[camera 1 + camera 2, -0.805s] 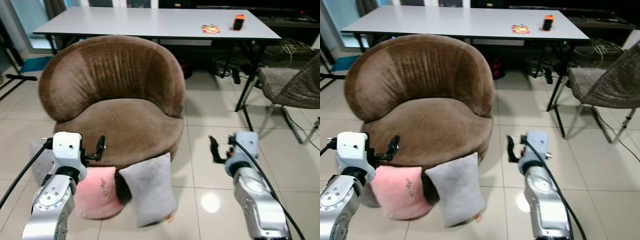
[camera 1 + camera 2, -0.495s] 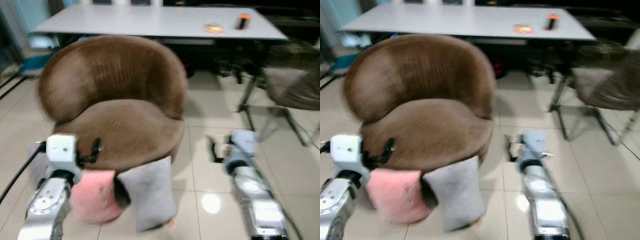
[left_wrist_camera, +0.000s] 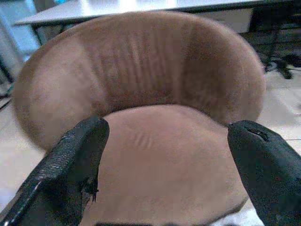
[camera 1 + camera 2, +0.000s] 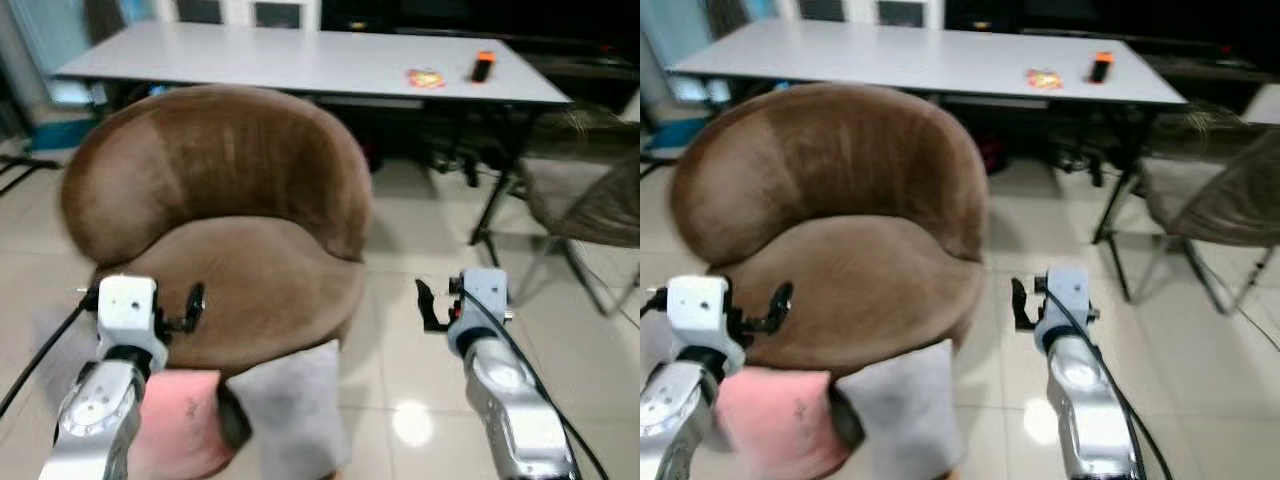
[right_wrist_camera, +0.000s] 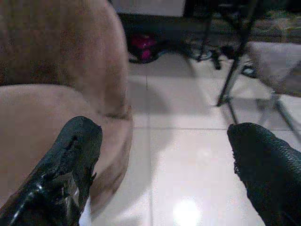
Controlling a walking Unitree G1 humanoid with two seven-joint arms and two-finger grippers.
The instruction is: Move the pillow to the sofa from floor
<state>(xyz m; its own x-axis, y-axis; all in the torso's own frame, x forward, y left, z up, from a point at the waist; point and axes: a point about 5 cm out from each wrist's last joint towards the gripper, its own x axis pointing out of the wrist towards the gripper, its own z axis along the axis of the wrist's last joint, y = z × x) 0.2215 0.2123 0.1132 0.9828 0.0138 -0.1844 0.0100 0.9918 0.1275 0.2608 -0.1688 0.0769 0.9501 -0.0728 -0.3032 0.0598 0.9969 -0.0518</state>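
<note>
The grey pillow (image 4: 290,405) leans on the floor (image 4: 410,215) against the front of the brown sofa (image 4: 220,230), a pink pillow (image 4: 175,425) beside it. We hold the left claw (image 4: 192,303) and right claw (image 4: 428,305) wide and empty above; next we should lower both and bracket the pillow's edges squarely.

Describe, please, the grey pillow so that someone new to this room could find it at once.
Start at the big round brown sofa in front of the long white table. On the tiled floor, leaning against the sofa's front, stand three pillows side by side. The grey pillow is the one on the robot's right, beside the pink pillow.
</note>
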